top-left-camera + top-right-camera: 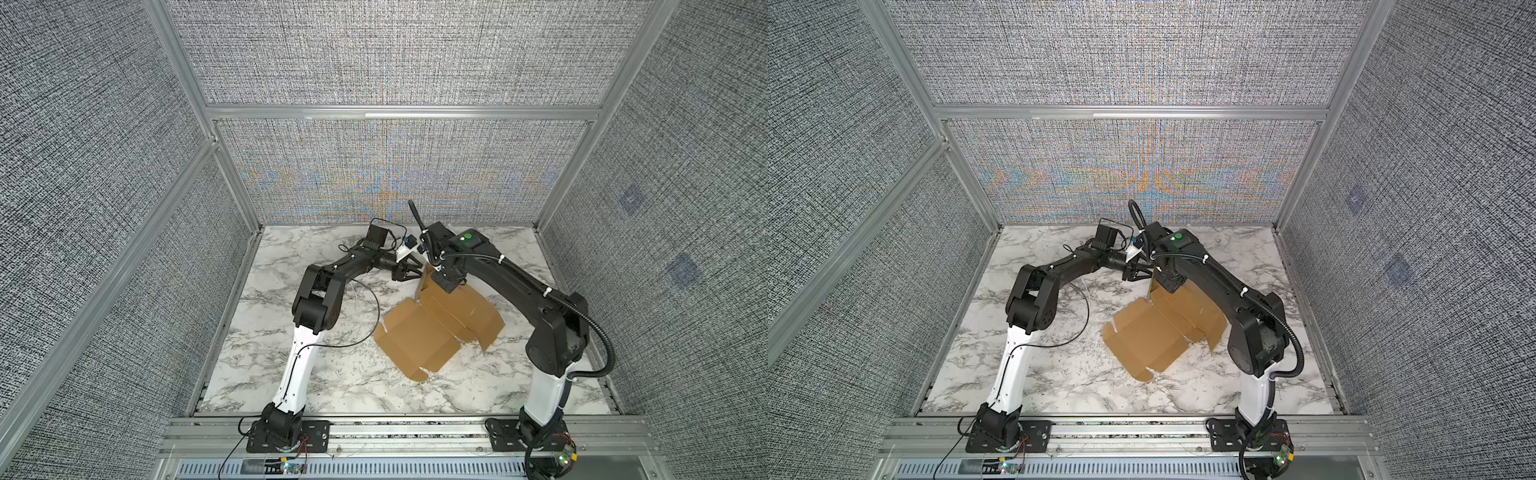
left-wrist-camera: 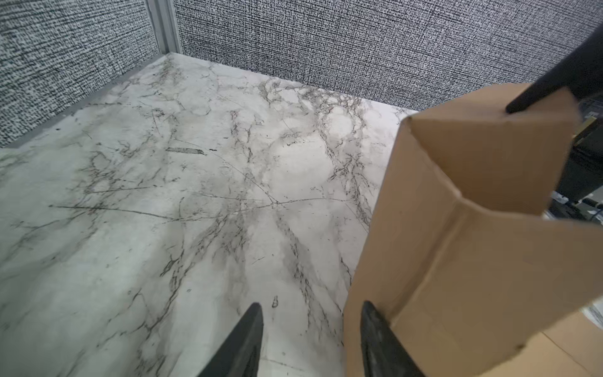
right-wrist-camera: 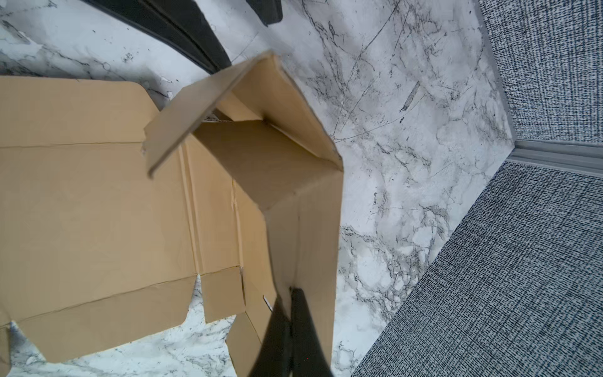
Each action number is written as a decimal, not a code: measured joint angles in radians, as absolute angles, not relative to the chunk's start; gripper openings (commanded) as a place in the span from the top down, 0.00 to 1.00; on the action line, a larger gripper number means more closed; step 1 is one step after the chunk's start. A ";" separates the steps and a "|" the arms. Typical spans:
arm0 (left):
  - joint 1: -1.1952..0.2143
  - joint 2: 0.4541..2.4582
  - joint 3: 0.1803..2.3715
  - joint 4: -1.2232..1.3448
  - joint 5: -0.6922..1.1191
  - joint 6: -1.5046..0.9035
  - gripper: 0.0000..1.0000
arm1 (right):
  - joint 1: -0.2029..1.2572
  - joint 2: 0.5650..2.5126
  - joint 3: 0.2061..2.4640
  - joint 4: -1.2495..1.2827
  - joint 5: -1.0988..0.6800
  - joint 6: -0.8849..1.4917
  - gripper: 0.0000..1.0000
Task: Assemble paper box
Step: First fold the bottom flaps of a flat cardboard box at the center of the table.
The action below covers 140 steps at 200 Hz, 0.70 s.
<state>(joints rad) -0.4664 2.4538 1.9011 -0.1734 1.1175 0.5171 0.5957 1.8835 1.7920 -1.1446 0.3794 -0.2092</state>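
Black fingertips of the right gripper (image 3: pixel 291 295) are clamped on the edge of a raised flap of the paper box (image 1: pixel 419 336). This is a plain tan corrugated sheet with creases, slots and tabs, and most of it lies flat. It sits right of the middle of the marble desk (image 1: pixel 332 386), askew to its edges. Its long axis slants from the middle toward the right edge, and the flaps nearest the far edge stand up. The left gripper (image 2: pixel 312 305) is released, with nothing between its fingers and one finger just beside the raised flap's outer face.
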 measured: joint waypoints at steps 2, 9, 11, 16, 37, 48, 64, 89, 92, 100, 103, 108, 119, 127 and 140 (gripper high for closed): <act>-0.467 2.454 1.901 -0.173 1.118 0.518 0.49 | 0.596 1.883 1.792 -1.145 0.379 -0.209 1.00; -0.469 2.454 1.898 -0.170 1.118 0.521 0.49 | 0.596 1.883 1.792 -1.145 0.379 -0.207 1.00; -0.470 2.454 1.897 -0.168 1.118 0.521 0.49 | 0.596 1.882 1.792 -1.145 0.379 -0.207 1.00; -0.471 2.454 1.894 -0.166 1.118 0.521 0.49 | 0.596 1.882 1.792 -1.145 0.379 -0.207 1.00; -0.472 2.454 1.886 -0.166 1.118 0.523 0.49 | 0.597 1.881 1.792 -1.145 0.376 -0.207 1.00; -0.472 2.454 1.886 -0.165 1.118 0.523 0.49 | 0.598 1.881 1.792 -1.145 0.376 -0.207 1.00; -0.474 2.453 1.884 -0.163 1.118 0.523 0.49 | 0.600 1.882 1.792 -1.145 0.376 -0.207 1.00; -0.479 2.436 1.859 -0.163 1.120 0.530 0.49 | 0.604 1.886 1.794 -1.148 0.376 -0.207 1.00; -0.480 2.433 1.856 -0.163 1.121 0.532 0.49 | 0.604 1.887 1.794 -1.148 0.376 -0.207 1.00; -0.484 2.426 1.846 -0.162 1.122 0.534 0.49 | 0.604 1.889 1.794 -1.148 0.377 -0.207 1.00; -0.485 2.423 1.842 -0.162 1.122 0.536 0.49 | 0.605 1.890 1.794 -1.148 0.377 -0.207 1.00; -0.488 2.419 1.835 -0.161 1.122 0.540 0.49 | 0.606 1.890 1.794 -1.149 0.377 -0.207 1.00; -0.492 2.411 1.820 -0.160 1.124 0.544 0.49 | 0.607 1.890 1.794 -1.149 0.377 -0.207 1.00; -0.496 2.407 1.810 -0.159 1.125 0.547 0.49 | 0.609 1.890 1.793 -1.150 0.377 -0.207 1.00; -0.498 2.401 1.797 -0.159 1.125 0.550 0.49 | 0.609 1.890 1.792 -1.150 0.377 -0.207 1.00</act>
<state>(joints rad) -0.4976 2.4012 1.7969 -0.1589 1.1252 0.5495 0.6094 1.8900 1.7920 -1.1496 0.3767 -0.2070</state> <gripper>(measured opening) 0.506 0.049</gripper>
